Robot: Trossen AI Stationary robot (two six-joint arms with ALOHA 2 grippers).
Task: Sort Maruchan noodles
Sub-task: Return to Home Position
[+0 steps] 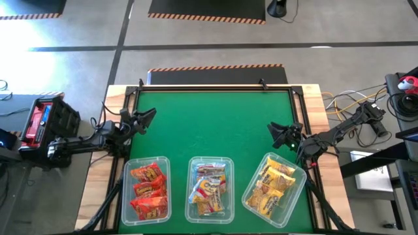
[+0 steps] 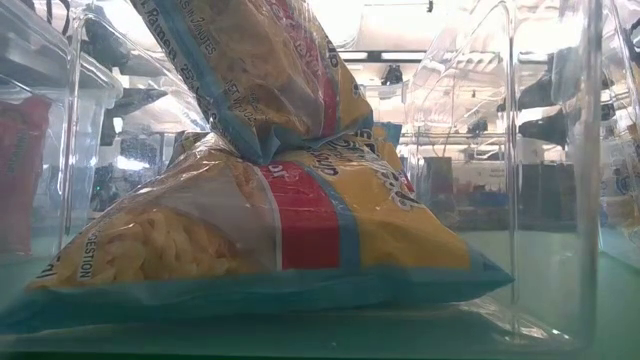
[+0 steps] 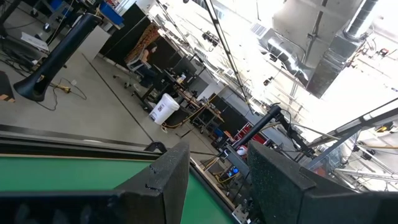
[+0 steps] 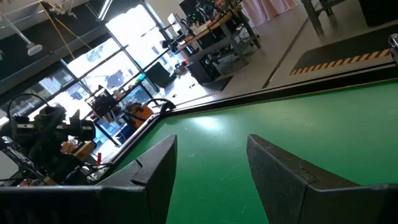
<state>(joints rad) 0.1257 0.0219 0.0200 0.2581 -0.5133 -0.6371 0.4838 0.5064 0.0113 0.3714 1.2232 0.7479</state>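
Three clear plastic tubs stand along the near edge of the green table. The left tub (image 1: 124, 202) holds red/orange noodle packets (image 1: 147, 189). The middle tub (image 1: 191, 196) holds yellow-pink packets (image 1: 210, 189), which fill the low view (image 2: 260, 230). The right tub (image 1: 297, 189) holds yellow packets (image 1: 273, 186). My left gripper (image 1: 149, 116) is open and empty at the table's left edge, beyond the left tub. My right gripper (image 1: 277, 132) is open and empty near the right edge, just beyond the right tub.
The green mat (image 1: 215, 124) lies bare between the two grippers and up to the far rail (image 1: 209, 88). Wooden table borders (image 1: 320, 111) flank it. Cables and equipment lie off the table at right (image 1: 372, 117) and left (image 1: 46, 121).
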